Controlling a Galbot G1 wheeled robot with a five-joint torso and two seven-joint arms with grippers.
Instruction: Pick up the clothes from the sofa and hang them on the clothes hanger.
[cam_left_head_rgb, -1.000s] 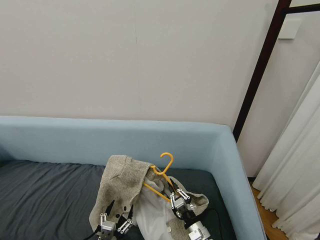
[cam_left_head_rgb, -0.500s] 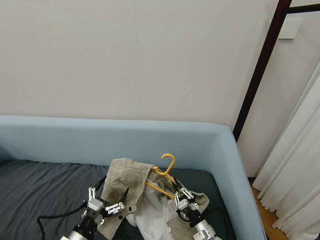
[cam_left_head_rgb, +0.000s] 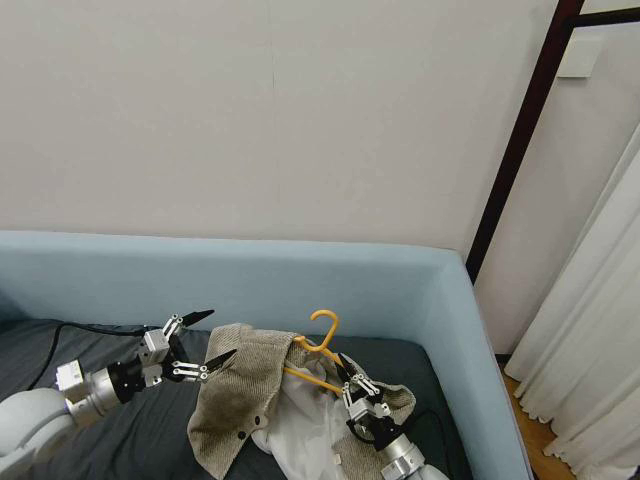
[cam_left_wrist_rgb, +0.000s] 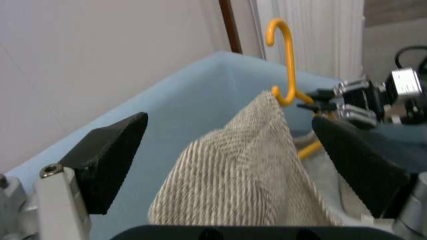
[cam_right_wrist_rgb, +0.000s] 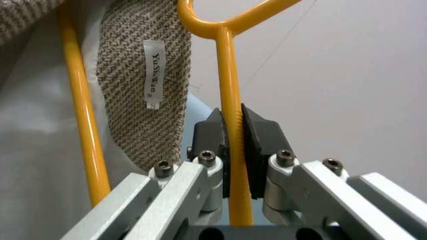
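On the sofa (cam_left_head_rgb: 440, 290), right end, close under the blue backrest: beige knit garment (cam_left_head_rgb: 235, 390) heaped on the dark seat, draped over just one arm of the yellow hanger (cam_left_head_rgb: 322, 345). White lining (cam_left_head_rgb: 300, 430) bunched underneath, apparently not seated on the other arm.

Biggest risk: slipping off the hanger on any lift or tilt, hung by one shoulder only. Could also drag along the seat and pull free.

Next, the hanger. Pinched by the right gripper (cam_left_head_rgb: 352, 388) on one thin rod, pads (cam_right_wrist_rgb: 257, 135) pressed tight either side. Narrow grip on a round rod, so likely to swivel under the lopsided weight and swing the hook off aim.

Then the left gripper (cam_left_head_rgb: 222, 333): spread wide, holding nothing, hovering just beside the garment's upper edge. Closed from there, might catch only a loose fold. Near the right gripper too, so a clash if both converge.

Smallest: black cable (cam_left_head_rgb: 100, 327) trailing on the seat, possible snag.
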